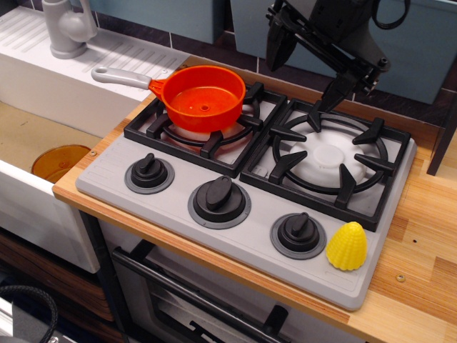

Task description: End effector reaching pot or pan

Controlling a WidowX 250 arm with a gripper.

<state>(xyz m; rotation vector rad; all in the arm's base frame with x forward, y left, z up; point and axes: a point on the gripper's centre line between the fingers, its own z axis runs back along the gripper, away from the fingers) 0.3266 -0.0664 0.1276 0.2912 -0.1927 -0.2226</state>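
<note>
The small orange saucepan (203,96) stands upright on the left burner of the toy stove (235,236). Its light-grey handle (121,76) points left towards the sink. It looks empty. My black gripper (300,87) hangs from the dark arm at the top, above the back of the right burner. It is to the right of the pan and a little above it, not touching it. Its two pointed fingers (280,44) stand wide apart with nothing between them.
A yellow toy corn (347,246) sits at the stove's front right corner. Three black knobs (219,197) line the front. The right burner grate (330,158) is bare. A sink with an amber disc (60,161) and a grey faucet (68,28) lie to the left.
</note>
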